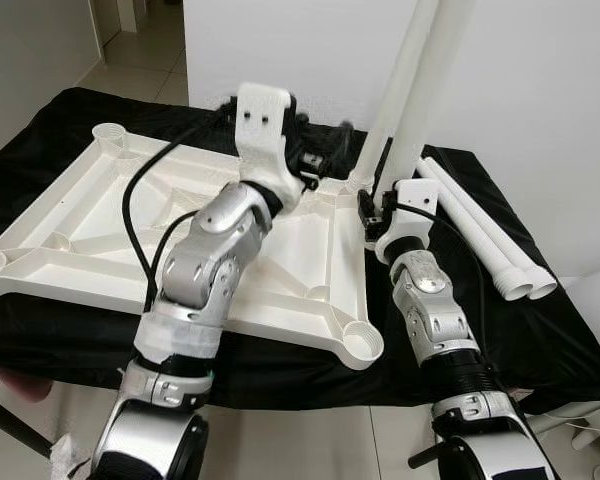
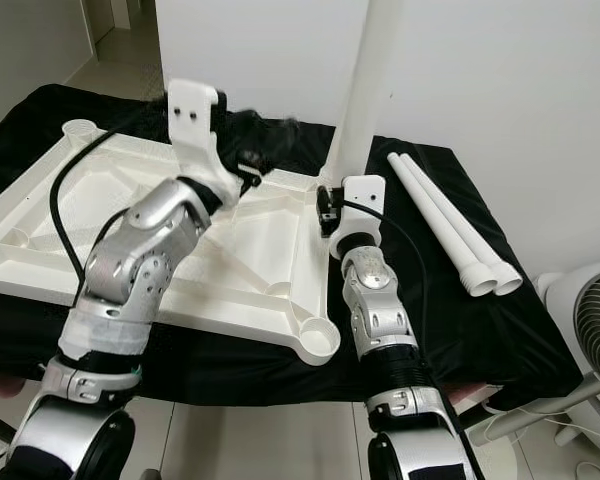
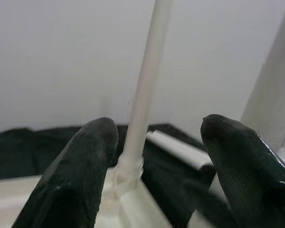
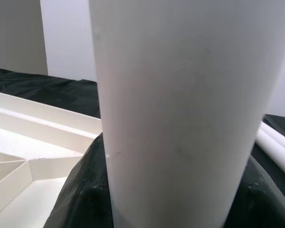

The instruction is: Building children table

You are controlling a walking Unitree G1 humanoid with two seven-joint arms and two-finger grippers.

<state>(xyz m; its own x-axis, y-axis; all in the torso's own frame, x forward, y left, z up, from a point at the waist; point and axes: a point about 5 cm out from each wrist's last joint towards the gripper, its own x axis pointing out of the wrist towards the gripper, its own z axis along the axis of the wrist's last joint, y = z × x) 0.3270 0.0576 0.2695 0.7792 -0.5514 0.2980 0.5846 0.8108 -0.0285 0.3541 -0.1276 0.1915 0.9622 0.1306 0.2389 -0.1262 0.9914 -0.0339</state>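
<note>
While seen from the left eye view, white tabletop [image 1: 100, 230] lying upside down across the left and centre of frame on a black-draped bench [image 1: 540, 330], ribs and corner sockets facing up, presumably so legs can be pressed in from above. One white leg [image 1: 405, 80] standing upright in the far corner socket, rising out of the top of frame right of centre. Right tool [image 1: 372, 210] holding another leg beside that one. Two spare legs [image 1: 480, 230] lying side by side at right of frame, near but apart from the tabletop, handy for the next sockets. Left tool [image 1: 320, 155] raised over the far edge of the tabletop, upper centre, blurred.

From the right eye view, same layout shifted left; a fan [image 2: 590, 330] at lower right edge.

From the left wrist view, two black fingers [image 3: 76, 175] well apart with nothing between them, aimed at the upright leg beyond, centre of frame; judged ready to help.

From the right wrist view, the other leg as a wide white column across centre frame, dark pads [image 4: 80, 194] pressed against both its sides: clamped on the leg.
</note>
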